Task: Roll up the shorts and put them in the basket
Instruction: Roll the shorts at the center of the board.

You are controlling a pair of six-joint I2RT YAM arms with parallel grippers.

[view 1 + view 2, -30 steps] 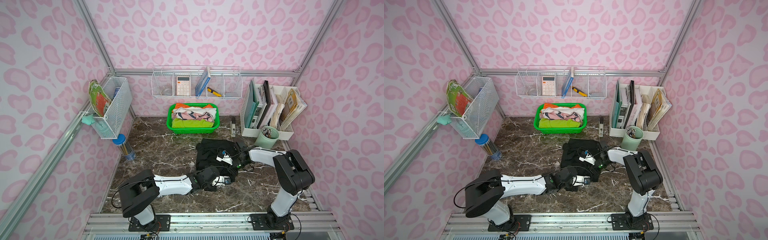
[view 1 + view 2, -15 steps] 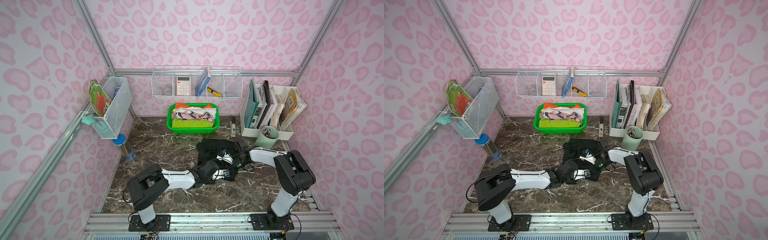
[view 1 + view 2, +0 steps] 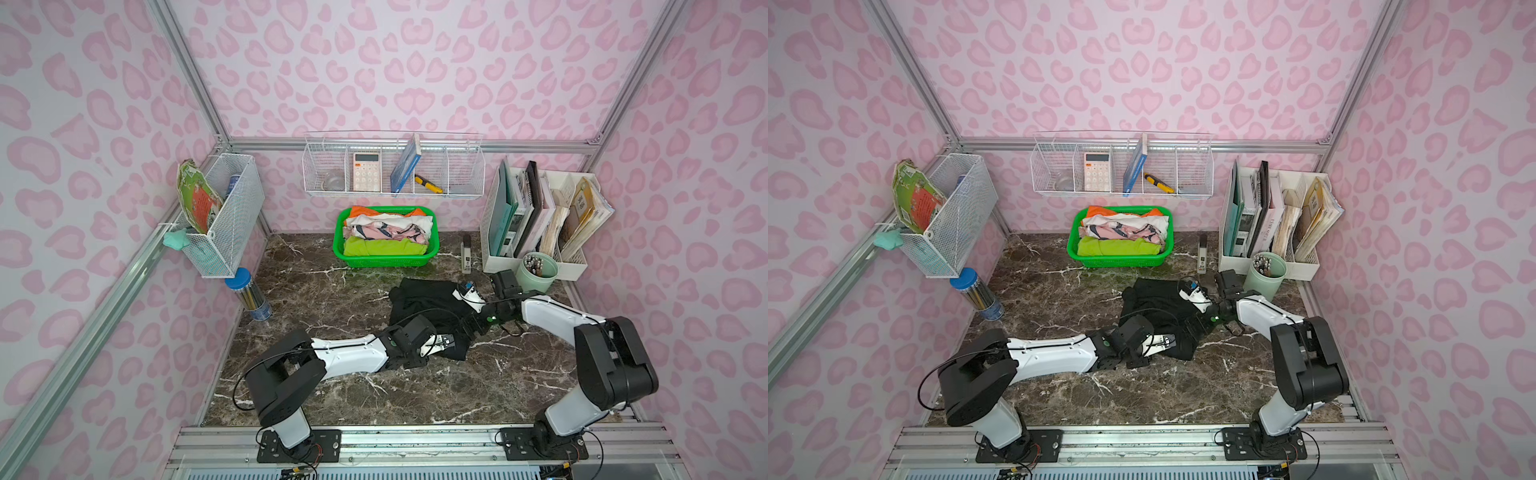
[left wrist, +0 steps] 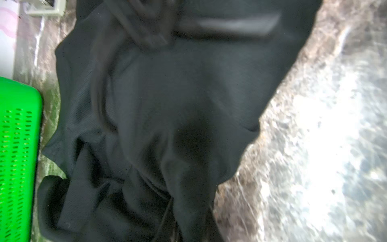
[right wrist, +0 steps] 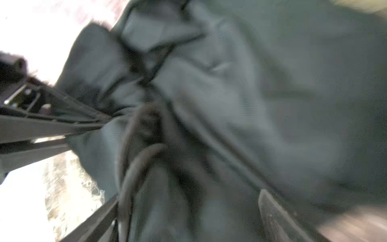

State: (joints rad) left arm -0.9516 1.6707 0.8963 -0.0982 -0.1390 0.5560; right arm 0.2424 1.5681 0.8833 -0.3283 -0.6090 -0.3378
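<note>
— What is the marble table (image 3: 332, 395) holding?

— The shorts (image 3: 424, 303) are lying bunched near the green basket (image 3: 386, 261). The left gripper (image 3: 442, 343) and right gripper (image 3: 473, 327) are touching them, the left with its jaws nearly shut on the cloth, the right with its jaws wide open.

— Handling?

— Probably light, limp and sliding. I'm favouring the near hem and avoiding the drawstring (image 5: 163, 60).

We've got the shorts (image 3: 428, 303) lying on the table (image 3: 332, 291) in front of the basket (image 3: 386, 261), with the pen cup (image 3: 536, 274) off to their right and the file rack (image 3: 575, 266) behind that.
</note>
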